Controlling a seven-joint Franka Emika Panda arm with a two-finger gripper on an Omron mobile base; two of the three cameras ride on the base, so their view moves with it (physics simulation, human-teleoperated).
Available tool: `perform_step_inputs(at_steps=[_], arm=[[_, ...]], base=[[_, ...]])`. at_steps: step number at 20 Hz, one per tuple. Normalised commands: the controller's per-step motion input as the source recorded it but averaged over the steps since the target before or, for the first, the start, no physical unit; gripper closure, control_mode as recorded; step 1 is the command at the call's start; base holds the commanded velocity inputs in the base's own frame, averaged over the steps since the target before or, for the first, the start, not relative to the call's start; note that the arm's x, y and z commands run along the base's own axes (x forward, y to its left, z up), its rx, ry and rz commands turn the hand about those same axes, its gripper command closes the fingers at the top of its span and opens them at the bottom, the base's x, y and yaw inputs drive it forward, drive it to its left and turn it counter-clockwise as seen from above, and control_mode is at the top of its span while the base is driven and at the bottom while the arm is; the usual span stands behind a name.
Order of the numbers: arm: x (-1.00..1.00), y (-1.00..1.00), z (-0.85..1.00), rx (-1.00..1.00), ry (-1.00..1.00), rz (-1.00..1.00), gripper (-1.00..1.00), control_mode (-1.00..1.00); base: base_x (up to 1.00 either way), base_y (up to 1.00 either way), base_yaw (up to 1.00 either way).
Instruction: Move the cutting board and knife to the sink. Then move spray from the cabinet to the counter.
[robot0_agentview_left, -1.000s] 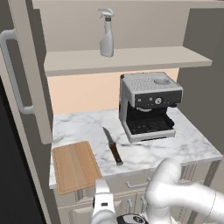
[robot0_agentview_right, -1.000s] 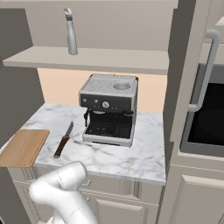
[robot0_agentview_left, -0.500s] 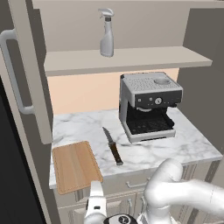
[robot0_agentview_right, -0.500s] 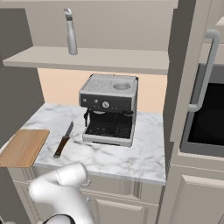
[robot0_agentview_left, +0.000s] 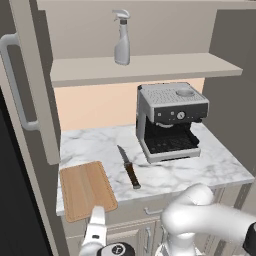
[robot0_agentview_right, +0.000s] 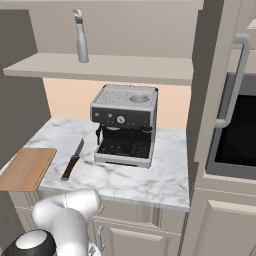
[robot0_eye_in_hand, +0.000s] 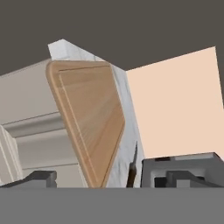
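The cutting board (robot0_agentview_left: 86, 190) lies flat on the counter (robot0_agentview_left: 170, 172), at its front corner on the side of the open cabinet door, with its near edge reaching slightly past the counter's front edge. In the hand view the cutting board (robot0_eye_in_hand: 89, 122) stands straight ahead of the gripper (robot0_eye_in_hand: 107, 179), between its two finger tips, which are spread wide apart and grip nothing. In the left base view the hand sits low in front of the base cabinets, just under the board's near edge, apart from it.

The knife (robot0_agentview_left: 129, 167) lies on the marble just beyond the board, on the side toward the coffee machine, handle toward the counter's front and grey blade pointing toward the back wall. It is close to the board but not touching it. In the hand view only a sliver of the knife (robot0_eye_in_hand: 132, 168) shows past the board's far edge.

Farther out, the grey coffee machine (robot0_agentview_left: 170, 120) stands on the counter past the knife, its drip tray facing forward.

Well above the gripper, the spray (robot0_agentview_left: 121, 44) stands upright on the shelf of the cabinet (robot0_agentview_left: 145, 67), nozzle head on top. The cabinet's door (robot0_agentview_left: 30, 85) is swung open, its pale bar handle showing.
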Motion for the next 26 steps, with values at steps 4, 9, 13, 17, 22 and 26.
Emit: perform_step_inputs(at_steps=[4, 9, 13, 17, 22, 26], arm=[[0.19, 0.22, -0.24, -0.01, -0.05, -0.04, -1.0, -1.0], [0.23, 0.18, -0.22, 0.0, -0.01, -0.02, -1.0, -1.0], [0.23, 0.15, -0.22, -0.01, 0.0, -0.01, -1.0, -1.0], [0.27, 0.11, -0.28, -0.03, 0.0, 0.0, -1.0, -1.0], [0.2, 0.07, -0.23, -0.02, 0.0, 0.0, -1.0, -1.0], [0.11, 0.05, -0.26, -0.01, 0.0, 0.0, -1.0, -1.0]], base=[[0.0, 0.0, 0.0], [0.0, 0.0, 0.0], [0.0, 0.0, 0.0], [0.0, 0.0, 0.0], [0.0, 0.0, 0.0], [0.0, 0.0, 0.0]])
